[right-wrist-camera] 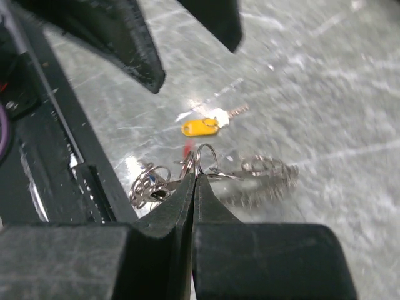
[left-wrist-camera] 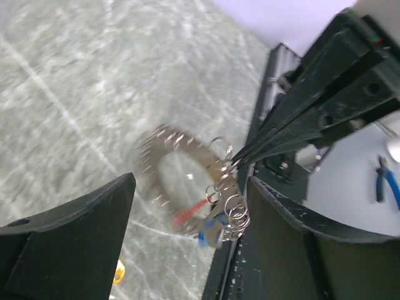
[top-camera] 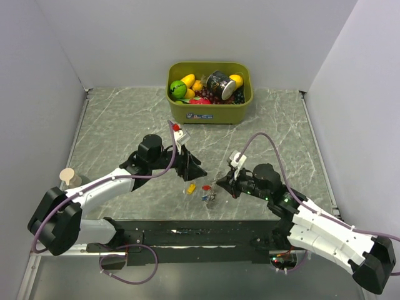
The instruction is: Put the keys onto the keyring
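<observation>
While the right gripper (right-wrist-camera: 195,181) has its two black fingers pressed together tip to tip, those tips pinch a small wire loop at the rim of the large grey-silver metal keyring (left-wrist-camera: 186,145) with a coiled edge, so the keyring hangs from them, tilted and blurred, well above the grey marbled table (top-camera: 125,125) near its front edge. A cluster of small silver split rings (right-wrist-camera: 150,182) dangles beside the pinched spot, and a tiny red-tagged key (left-wrist-camera: 189,215) and a tiny blue-tagged key (left-wrist-camera: 209,230) hang among these loops below the keyring; whether they are threaded on the keyring itself cannot be told. The left gripper (top-camera: 195,172) stands wide open and holds nothing, its black fingers (left-wrist-camera: 75,250) spread to either side of the keyring without touching it, pointing toward the right gripper from the opposite side. A small yellow-tagged key (right-wrist-camera: 200,127) with a short silver blade lies flat on the table by itself, apart from the keyring and below the left gripper. At the far edge of the table sits an olive-green plastic bin (top-camera: 209,114) filled with colourful toy fruit (top-camera: 179,89), well apart from both arms.
</observation>
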Robot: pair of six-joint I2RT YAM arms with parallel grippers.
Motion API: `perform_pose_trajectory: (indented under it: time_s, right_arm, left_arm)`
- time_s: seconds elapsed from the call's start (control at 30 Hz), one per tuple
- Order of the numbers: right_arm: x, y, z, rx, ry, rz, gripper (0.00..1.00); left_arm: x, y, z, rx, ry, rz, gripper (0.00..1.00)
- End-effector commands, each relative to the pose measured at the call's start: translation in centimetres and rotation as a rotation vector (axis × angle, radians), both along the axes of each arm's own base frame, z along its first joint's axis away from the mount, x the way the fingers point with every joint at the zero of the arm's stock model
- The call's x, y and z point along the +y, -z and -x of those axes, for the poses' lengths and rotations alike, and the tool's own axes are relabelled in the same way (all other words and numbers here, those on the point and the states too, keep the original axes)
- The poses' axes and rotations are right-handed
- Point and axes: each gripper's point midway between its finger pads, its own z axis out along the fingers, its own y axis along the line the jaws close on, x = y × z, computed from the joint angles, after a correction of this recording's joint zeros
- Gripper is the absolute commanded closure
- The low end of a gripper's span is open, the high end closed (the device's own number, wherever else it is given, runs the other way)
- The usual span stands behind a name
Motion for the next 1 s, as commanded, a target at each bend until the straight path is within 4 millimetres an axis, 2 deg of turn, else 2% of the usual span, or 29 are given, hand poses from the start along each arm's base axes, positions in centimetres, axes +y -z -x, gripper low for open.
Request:
perform_pose_trajectory:
  time_s: [0.0,0.1,0.33,0.43,0.53,0.67,0.8,0.83,0.87,0.97]
  right_arm:
    - [1.3,-3.8,1.1,-0.188,-0.145,-0.102,1.0]
    - [1.5,-4.4,2.1,-0.23,-0.207,-0.131,1.0]
    - [1.6,-4.6,3.0,-0.269,-0.262,-0.143,1.0]
    - [1.7,-4.1,3.2,-0.263,-0.274,-0.137,1.0]
    - [1.6,-2.7,3.1,-0.235,-0.259,-0.122,1.0]
    - [1.1,-2.2,2.6,-0.212,-0.215,-0.106,1.0]
    - [0.3,-2.0,1.8,-0.198,-0.149,-0.066,1.0]
    - [0.2,-2.6,1.6,-0.207,-0.137,-0.067,1.0]
    - [-0.2,-2.0,1.5,-0.188,-0.12,-0.043,1.0]
    - [-0.9,-2.8,1.0,-0.204,-0.079,-0.025,1.0]
  left_arm:
    - [-0.6,-4.9,1.9,-0.108,0.134,0.127,0.24]
    - [-0.6,-5.8,3.2,-0.128,0.209,0.158,0.26]
    - [-1.5,-5.7,5.3,-0.137,0.304,0.138,0.32]
    - [-2.1,-5.0,5.3,-0.124,0.3,0.108,0.35]
    - [-2.4,-4.4,5.0,-0.111,0.283,0.096,0.36]
    - [-2.3,-3.5,4.4,-0.09,0.246,0.073,0.36]
    - [-2.2,-2.9,3.9,-0.086,0.206,0.049,0.35]
    - [-2.1,-2.8,3.7,-0.084,0.191,0.042,0.34]
    - [-2.1,-2.6,3.6,-0.081,0.187,0.035,0.34]
    - [-2.0,-2.3,3.3,-0.078,0.172,0.025,0.34]
